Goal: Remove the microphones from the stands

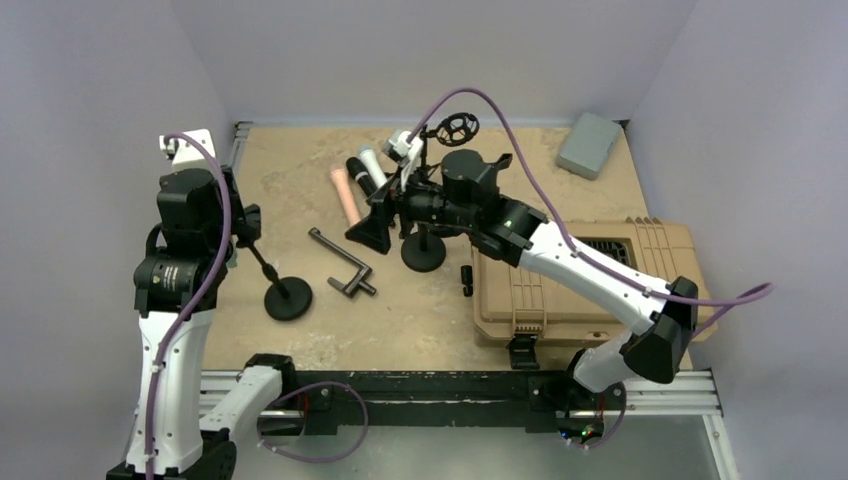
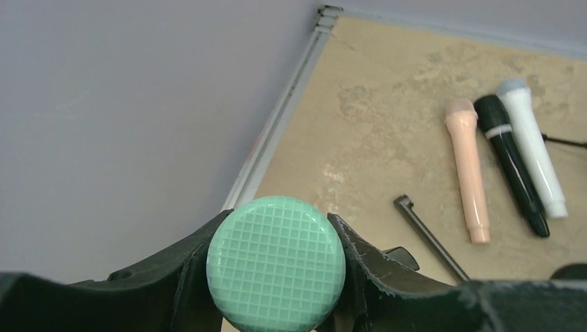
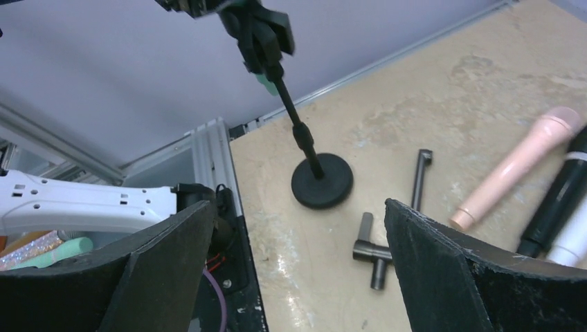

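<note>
**Clamping the green microphone at the top of its stand**

The left gripper [image 2: 275, 232] is closed on the green microphone [image 2: 275, 266]. The microphone's round, grid-patterned head fills the gap between the two fingers [image 2: 173, 277], touches both, and faces the wrist camera. In the right wrist view a bit of green shows just under those fingers, where the thin rod of the stand [image 3: 299, 131] begins. From there the rod slopes down and away from the fingers to a round black base [image 3: 322, 181], which sits flat on the table [image 1: 290, 160]. Whether the microphone sits in the stand's clip cannot be told.

The right gripper [image 3: 297, 207] is spread wide and holds nothing. The stand's base lies past its fingertips, in line with the gap and well apart from them. Nearer, just ahead of the gap and toward the right-hand finger in its wrist view, lies a dark metal crank [image 3: 377, 245]. Beyond that finger a pink microphone [image 3: 516, 169], a black microphone [image 3: 561, 200] and a white microphone [image 3: 574, 242] lie side by side on the table. In the top view a second stand [image 1: 424, 252] rises just beside the right gripper's fingers. A tan case [image 1: 600, 290] lies behind them, under the forearm.
</note>
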`<state>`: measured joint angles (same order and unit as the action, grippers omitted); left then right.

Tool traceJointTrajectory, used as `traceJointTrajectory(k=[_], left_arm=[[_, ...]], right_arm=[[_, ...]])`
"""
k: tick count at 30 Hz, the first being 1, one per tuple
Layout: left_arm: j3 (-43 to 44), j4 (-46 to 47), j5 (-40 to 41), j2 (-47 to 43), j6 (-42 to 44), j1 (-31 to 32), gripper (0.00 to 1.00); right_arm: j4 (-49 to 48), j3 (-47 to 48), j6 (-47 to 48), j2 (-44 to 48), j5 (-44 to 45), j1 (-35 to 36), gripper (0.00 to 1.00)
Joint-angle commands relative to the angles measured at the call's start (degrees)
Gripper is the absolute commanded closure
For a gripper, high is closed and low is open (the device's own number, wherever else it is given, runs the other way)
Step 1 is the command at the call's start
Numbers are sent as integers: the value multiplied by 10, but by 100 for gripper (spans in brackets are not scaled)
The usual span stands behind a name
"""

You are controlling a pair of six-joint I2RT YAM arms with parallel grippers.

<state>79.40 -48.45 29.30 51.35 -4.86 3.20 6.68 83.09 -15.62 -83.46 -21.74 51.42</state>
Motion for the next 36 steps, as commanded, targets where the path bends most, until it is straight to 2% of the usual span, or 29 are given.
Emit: traceJointTrajectory(k=[1, 5, 9, 19, 27, 36], left_arm=[[-10, -7, -58, -34, -11, 17, 100], [-30, -18, -119, -69, -29, 19, 100], [-36, -27, -153, -85, -39, 22, 100], [-33, -40, -139, -85, -51, 31, 100], [-29, -43, -138, -79, -54, 34, 100], [-26, -44, -135, -74, -52, 34, 100]], right_arm=[[-77, 29, 36, -26, 26, 46, 8], [-147, 25, 68, -59, 25, 93, 8], [-246, 21, 79, -98, 3, 110, 7], [-473, -9, 120, -188, 62, 132, 7], [-577, -18, 153, -242, 8, 134, 8], [-598, 11, 171, -285, -12, 133, 12]])
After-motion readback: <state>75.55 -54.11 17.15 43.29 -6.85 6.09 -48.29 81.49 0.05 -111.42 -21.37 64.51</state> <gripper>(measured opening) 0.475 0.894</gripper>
